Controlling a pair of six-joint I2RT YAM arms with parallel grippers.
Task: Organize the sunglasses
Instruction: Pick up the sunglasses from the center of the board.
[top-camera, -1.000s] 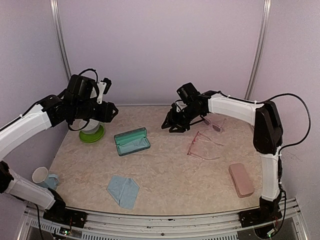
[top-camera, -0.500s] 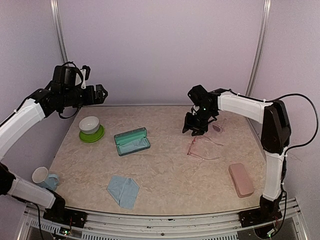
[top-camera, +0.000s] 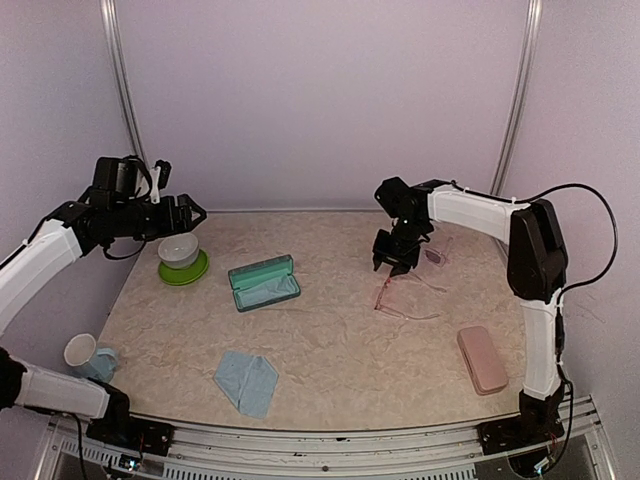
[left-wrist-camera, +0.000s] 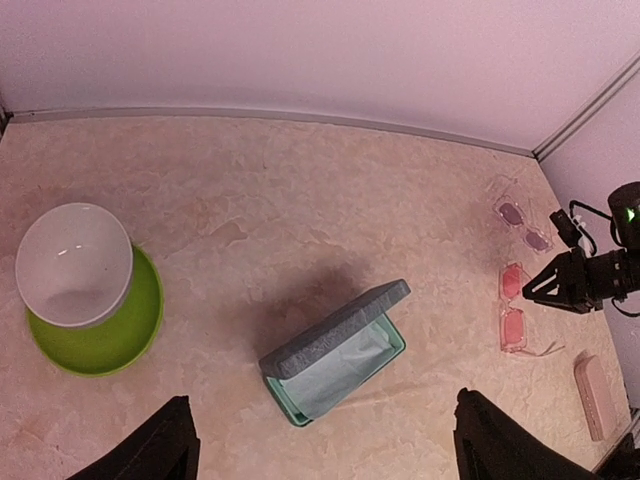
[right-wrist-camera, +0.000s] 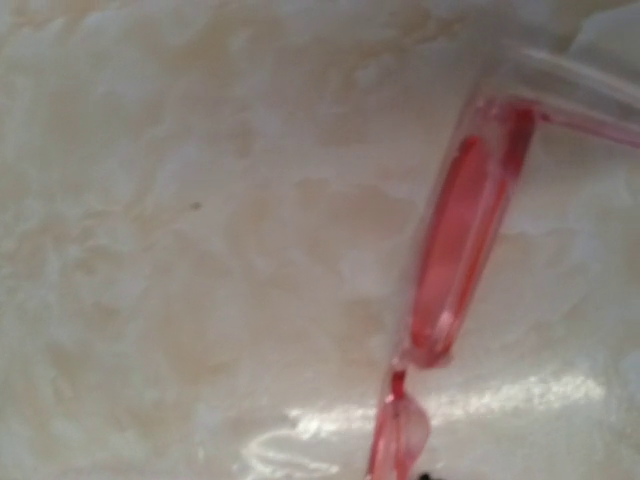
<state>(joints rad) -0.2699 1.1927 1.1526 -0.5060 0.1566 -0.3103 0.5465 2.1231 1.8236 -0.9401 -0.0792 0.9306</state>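
The pink-red sunglasses (top-camera: 402, 292) lie flat on the table right of centre, arms unfolded. My right gripper (top-camera: 391, 266) hangs just over their far end, its two tips apart and empty. In the right wrist view a red lens and the bridge of those sunglasses (right-wrist-camera: 462, 250) lie at the right, blurred, and no fingers show. The pale sunglasses (top-camera: 434, 251) with purplish lenses lie just behind. My left gripper (top-camera: 190, 213) is raised at the far left above the bowl, open and empty, its fingers (left-wrist-camera: 152, 450) at the lower corners of the left wrist view.
An open blue-grey case (top-camera: 264, 283) with a cloth inside sits mid-table. A shut pink case (top-camera: 482, 359) lies near right. A light-blue cloth (top-camera: 246, 381) lies in front, a white bowl (top-camera: 179, 250) on a green plate (top-camera: 190, 273) far left, a cup (top-camera: 80, 350) near left.
My left arm has moved to the left, with its jaws wider. My right gripper has swung right and down over the pink-red sunglasses.
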